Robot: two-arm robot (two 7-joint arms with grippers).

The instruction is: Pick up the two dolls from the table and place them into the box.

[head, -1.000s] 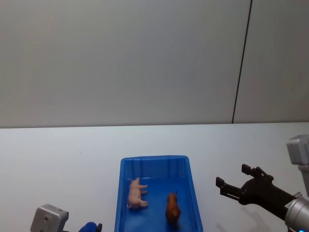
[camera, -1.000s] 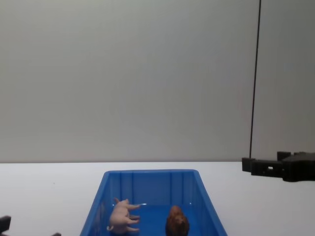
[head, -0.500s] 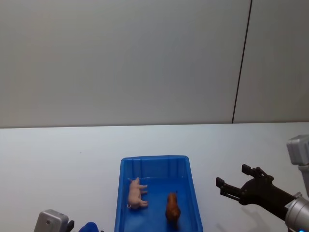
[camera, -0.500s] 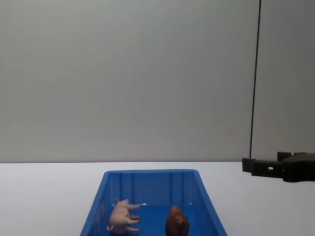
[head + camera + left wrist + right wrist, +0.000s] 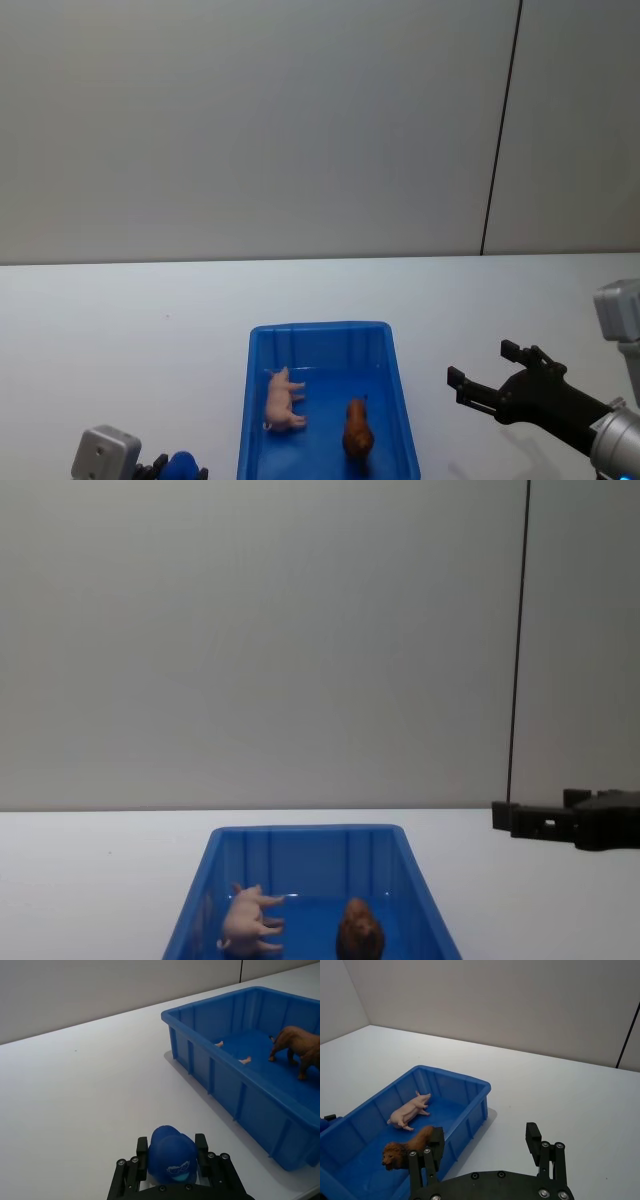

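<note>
two dolls (image 5: pixel 285 400) in one box (image 5: pixel 262 345)

Compared with one second ago, the left pincer (image 5: pixel 180 467) is lower and nearer to the robot at the bottom left of the head view. Its grey wrist block (image 5: pixel 104 455) now sits lower than before. In the chest view, the dark tip that showed at the bottom left corner one second ago is gone from there.
</note>
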